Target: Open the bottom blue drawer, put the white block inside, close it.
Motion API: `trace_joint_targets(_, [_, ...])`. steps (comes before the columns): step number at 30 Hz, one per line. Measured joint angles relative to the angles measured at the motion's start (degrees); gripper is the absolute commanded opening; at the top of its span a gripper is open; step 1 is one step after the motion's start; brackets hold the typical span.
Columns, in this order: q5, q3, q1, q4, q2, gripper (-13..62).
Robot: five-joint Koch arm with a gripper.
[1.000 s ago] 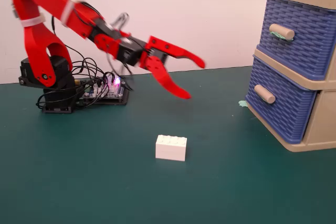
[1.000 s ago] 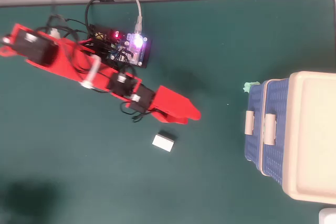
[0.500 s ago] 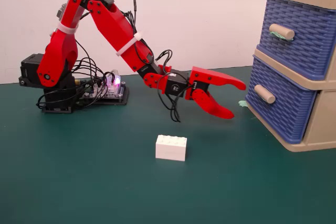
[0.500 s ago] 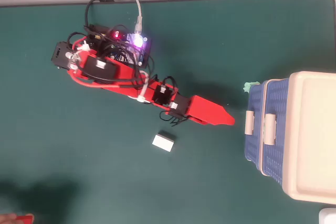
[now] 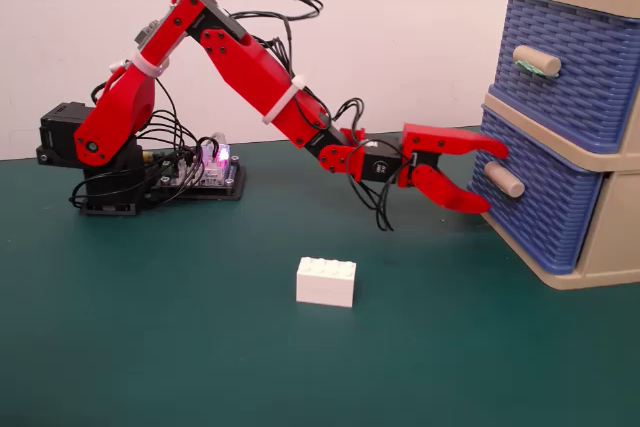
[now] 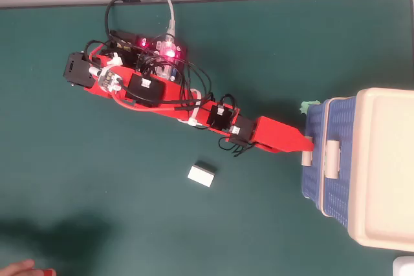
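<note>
The bottom blue drawer [image 5: 540,212] sits in its beige frame at the right, and looks closed or nearly so. Its plain beige handle [image 5: 498,180] sticks out to the left. My red gripper [image 5: 495,179] is open at that handle, one jaw above it and one below, not closed on it. In the overhead view the gripper [image 6: 306,152] reaches the drawer's front [image 6: 312,179]. The white block [image 5: 326,281] lies on the green mat in front of the arm, well left of the drawers; it also shows in the overhead view [image 6: 202,174].
The upper blue drawer [image 5: 575,67] has green tape on its handle [image 5: 530,63]. The arm's base and lit electronics board [image 5: 205,167] stand at the back left. The green mat [image 5: 150,347] ends at a white wall behind. A hand shows at the overhead view's lower left corner [image 6: 19,267].
</note>
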Motion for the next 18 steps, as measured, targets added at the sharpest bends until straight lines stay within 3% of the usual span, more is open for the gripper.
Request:
trace_joint_targets(4, [0.00, -2.46, 0.00, 3.08, -0.88, 12.7])
trace_joint_targets(10, [0.09, -3.78, -0.09, 8.26, -1.85, -7.4])
trace_joint_targets(18, [0.70, -4.66, 0.35, 12.13, -1.67, -8.1])
